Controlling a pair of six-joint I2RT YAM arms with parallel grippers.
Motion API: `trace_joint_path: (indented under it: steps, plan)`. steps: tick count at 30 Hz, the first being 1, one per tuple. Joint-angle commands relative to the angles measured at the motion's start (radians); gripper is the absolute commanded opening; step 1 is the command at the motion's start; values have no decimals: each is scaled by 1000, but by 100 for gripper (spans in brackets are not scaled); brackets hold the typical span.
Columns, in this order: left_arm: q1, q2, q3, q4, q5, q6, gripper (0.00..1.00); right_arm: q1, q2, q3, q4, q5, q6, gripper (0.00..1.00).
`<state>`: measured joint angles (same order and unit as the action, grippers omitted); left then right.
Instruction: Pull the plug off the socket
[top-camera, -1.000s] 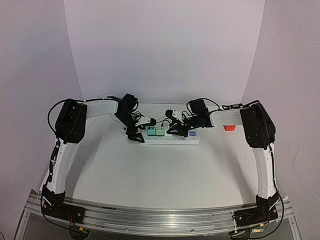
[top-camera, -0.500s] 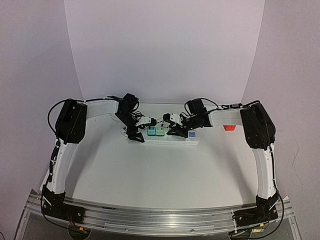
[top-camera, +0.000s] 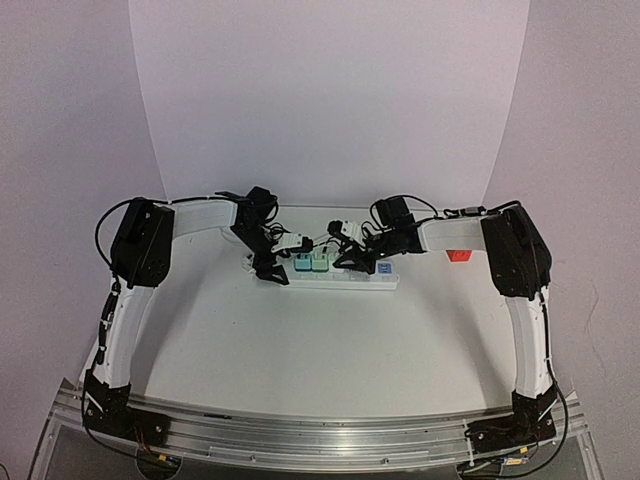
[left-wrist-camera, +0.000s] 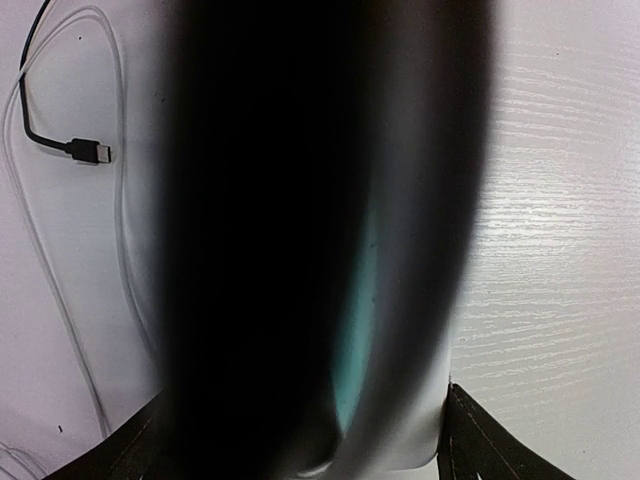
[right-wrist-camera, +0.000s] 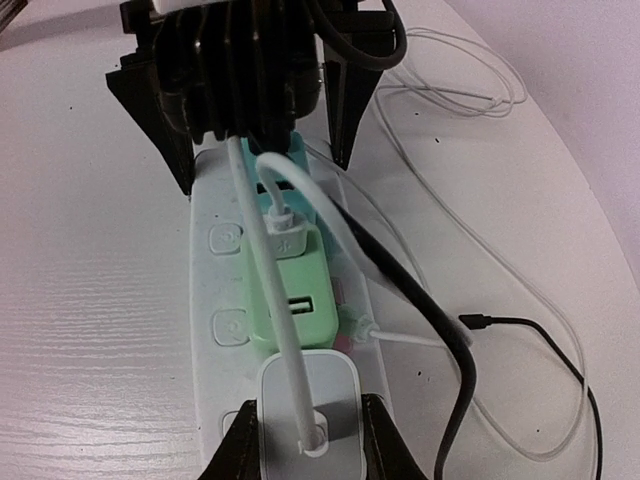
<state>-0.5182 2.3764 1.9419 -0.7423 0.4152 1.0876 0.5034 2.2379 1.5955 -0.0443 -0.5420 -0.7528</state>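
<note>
The socket (top-camera: 330, 277) is a long white power strip lying across the far middle of the table. A white plug (right-wrist-camera: 305, 405) with a white cord sits in the strip, and my right gripper (right-wrist-camera: 307, 440) is shut on its two sides. The mint-green plug (right-wrist-camera: 296, 290) and a teal plug (right-wrist-camera: 285, 160) stand in the slots beyond it. My left gripper (top-camera: 268, 268) straddles the strip's left end, its fingers (right-wrist-camera: 180, 150) against the strip's sides. In the left wrist view a dark blur hides most of the strip (left-wrist-camera: 420, 400).
A blue plug (top-camera: 384, 268) sits near the strip's right end. Loose white cables (right-wrist-camera: 470, 90) and a black USB cable (right-wrist-camera: 520, 325) lie on the table behind the strip. A small red object (top-camera: 460, 256) lies at the right.
My right gripper has shifted only slightly over the strip, still on the white plug. The left arm has not moved.
</note>
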Motion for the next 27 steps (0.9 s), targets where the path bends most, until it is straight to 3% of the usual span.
trace_joint_path:
  steps: [1, 11, 16, 27]
  plan:
    - [-9, 81, -66, -73, -177, 56, 0, -19, -86, 82, 173, -83, 123, 0]
    - [-10, 81, -72, -67, -192, 67, 0, -27, -75, 111, 147, -69, 180, 0]
    - [-11, 81, -75, -64, -196, 70, 0, -26, -57, 183, 55, -40, 190, 0]
    - [-16, 84, -74, -59, -199, 69, 0, 35, -51, 193, -163, 113, -134, 0]
